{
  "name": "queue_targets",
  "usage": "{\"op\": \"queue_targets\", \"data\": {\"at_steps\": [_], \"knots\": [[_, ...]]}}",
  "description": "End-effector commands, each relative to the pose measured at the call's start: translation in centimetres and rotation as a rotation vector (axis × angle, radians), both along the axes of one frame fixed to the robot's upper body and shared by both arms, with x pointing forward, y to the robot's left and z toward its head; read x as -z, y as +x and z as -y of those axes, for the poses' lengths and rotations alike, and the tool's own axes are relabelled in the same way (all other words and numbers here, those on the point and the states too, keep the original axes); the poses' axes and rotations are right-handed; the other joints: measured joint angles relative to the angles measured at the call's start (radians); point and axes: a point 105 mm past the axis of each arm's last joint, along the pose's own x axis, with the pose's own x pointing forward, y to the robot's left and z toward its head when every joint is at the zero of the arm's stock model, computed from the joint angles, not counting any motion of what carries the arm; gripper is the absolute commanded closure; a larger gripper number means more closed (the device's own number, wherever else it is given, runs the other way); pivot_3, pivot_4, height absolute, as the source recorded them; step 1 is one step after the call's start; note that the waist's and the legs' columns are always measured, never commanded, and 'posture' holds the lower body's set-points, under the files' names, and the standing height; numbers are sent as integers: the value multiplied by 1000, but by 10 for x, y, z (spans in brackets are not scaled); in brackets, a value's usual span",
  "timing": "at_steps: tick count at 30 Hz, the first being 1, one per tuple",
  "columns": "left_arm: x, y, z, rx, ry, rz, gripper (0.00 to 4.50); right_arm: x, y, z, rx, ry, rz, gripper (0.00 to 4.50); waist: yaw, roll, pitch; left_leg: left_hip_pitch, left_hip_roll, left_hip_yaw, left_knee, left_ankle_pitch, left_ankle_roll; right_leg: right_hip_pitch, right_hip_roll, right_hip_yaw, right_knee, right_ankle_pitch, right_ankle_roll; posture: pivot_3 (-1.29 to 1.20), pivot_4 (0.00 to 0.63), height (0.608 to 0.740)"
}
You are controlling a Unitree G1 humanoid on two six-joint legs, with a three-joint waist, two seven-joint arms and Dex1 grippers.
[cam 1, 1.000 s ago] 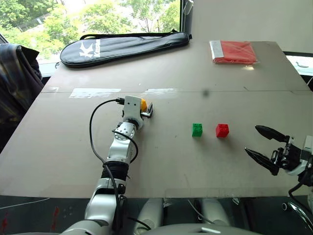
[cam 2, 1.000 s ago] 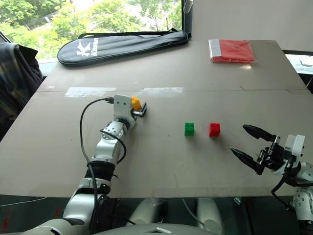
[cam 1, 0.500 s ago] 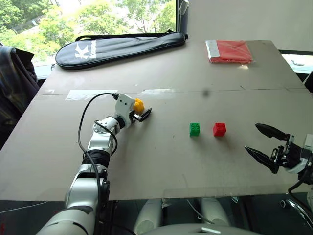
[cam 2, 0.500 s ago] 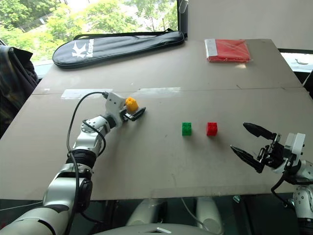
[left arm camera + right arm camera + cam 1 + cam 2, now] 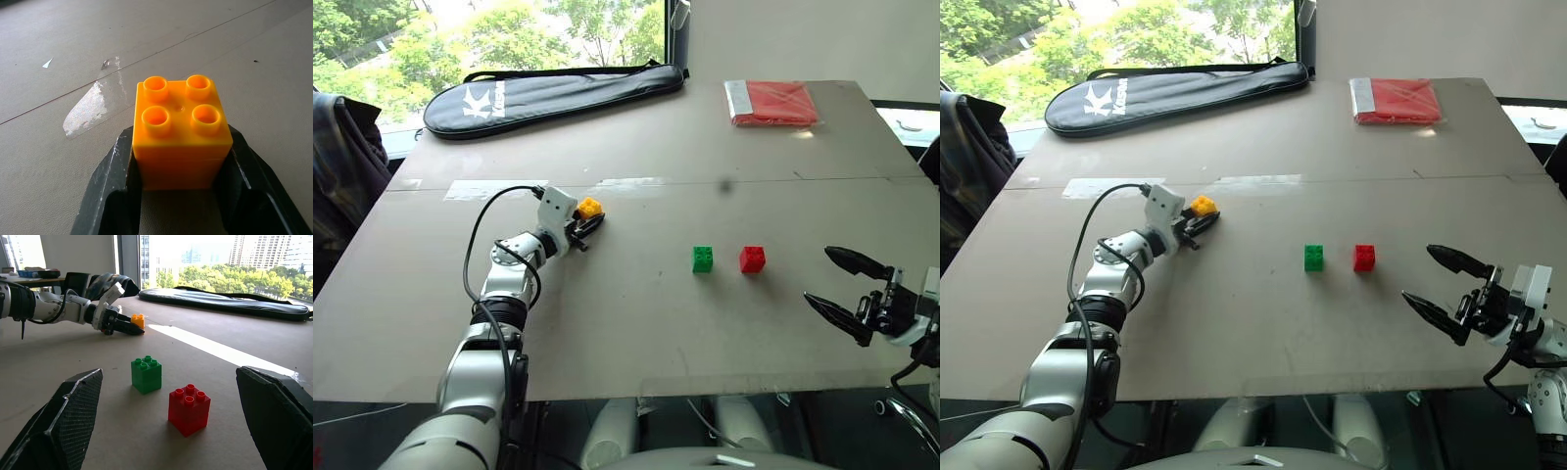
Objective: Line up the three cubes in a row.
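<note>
Left gripper: fingers were clamped on the yellow brick, low on the counter.
Right gripper: fingers stood wide, holding nothing.
Green brick: sat just beside the red brick, well apart from the yellow one.
Step advice: lift clear, carry level toward the green brick, set down on the same line.

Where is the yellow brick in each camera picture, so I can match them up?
Left eye view: yellow brick left of centre, in the left gripper.
Right eye view: left of centre.
Left wrist view: centre, between both fingers.
Right wrist view: upper left.
Shared landmark: shiny tape strip beside it.
</note>
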Motion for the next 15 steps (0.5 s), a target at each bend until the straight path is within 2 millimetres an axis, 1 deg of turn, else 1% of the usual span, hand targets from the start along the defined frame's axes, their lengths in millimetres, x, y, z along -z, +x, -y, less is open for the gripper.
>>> {"op": "queue_targets", "data": {"at_steps": [1,4,5,7,10,12,15], "knots": [[3,-6,0,56,21,-15,3157,-7,-1,3,1,-19,37,0,0,0,0,0,0,0,0,0,0,0,0,0,0,0,0,0,150,740],[-8,-16,26,237,-5,8,3157,-6,0,4,-3,-19,34,0,2,0,0,-1,0,0,0,0,0,0,0,0,0,0,0,0,150,740],[-11,-25,43,363,0,9,3157,-5,0,4,-9,-21,31,0,3,0,0,-1,0,0,0,0,0,0,0,0,0,0,0,0,150,740],[-13,-39,62,522,18,5,3157,-4,0,3,-16,-23,27,0,7,0,0,-2,0,0,0,0,0,0,0,0,-1,0,0,0,150,740],[-4,-56,83,700,84,-33,3157,-4,0,2,-26,-28,22,0,7,-1,1,-3,-1,-1,0,0,0,0,0,-1,-2,0,0,0,150,740],[3,-65,91,786,116,-75,3157,-4,0,1,-31,-29,20,0,4,-1,1,-2,-1,-1,0,0,0,0,0,-1,-2,0,0,0,150,740],[10,-69,107,875,157,-85,3157,-4,-3,-1,-34,-34,25,0,4,-1,1,-2,0,-1,0,0,0,0,0,-1,-1,0,0,0,150,740]]}}
